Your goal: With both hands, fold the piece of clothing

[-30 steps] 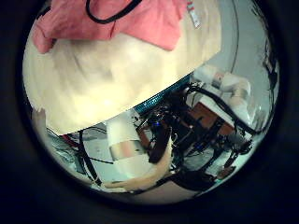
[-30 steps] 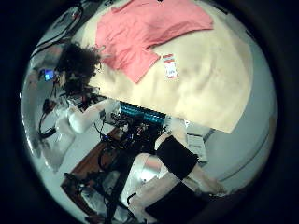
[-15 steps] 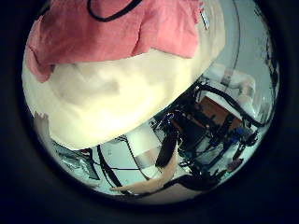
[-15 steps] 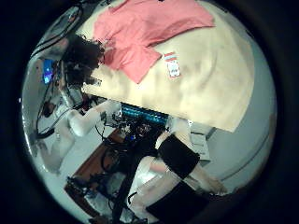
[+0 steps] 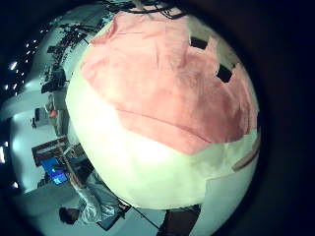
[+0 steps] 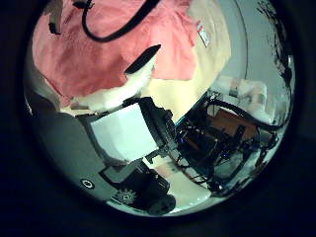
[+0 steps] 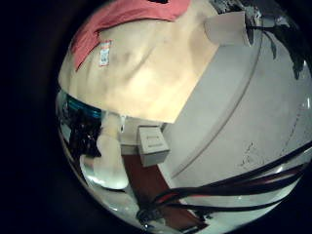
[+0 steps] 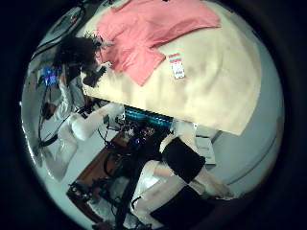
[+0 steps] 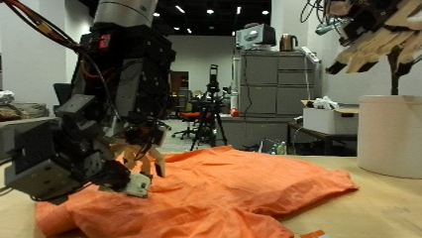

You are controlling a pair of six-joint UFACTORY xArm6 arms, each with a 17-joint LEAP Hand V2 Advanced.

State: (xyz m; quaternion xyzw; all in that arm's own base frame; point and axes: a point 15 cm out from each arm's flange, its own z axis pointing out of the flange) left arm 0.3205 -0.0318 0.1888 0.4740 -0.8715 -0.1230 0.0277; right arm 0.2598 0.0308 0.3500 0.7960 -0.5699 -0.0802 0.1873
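Garment (image 9: 224, 193), orange, is lying spread under the left hand (image 9: 132, 164), whose fingers are resting relaxed on it. Right hand (image 9: 369, 35) is hanging released well above it

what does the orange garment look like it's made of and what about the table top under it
The orange garment looks like soft, matte woven or knit cloth: it lies in loose wrinkles and folds. The table top seems pale, smooth wood or laminate with a dull finish; which one is unclear.

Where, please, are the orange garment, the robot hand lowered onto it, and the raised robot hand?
orange garment (image 9: 251, 188): outside view, middle of the spread cloth.
left robot hand (image 9: 126, 159): outside view, fingers over the garment.
right robot hand (image 9: 376, 40): outside view, its fingers, held high.
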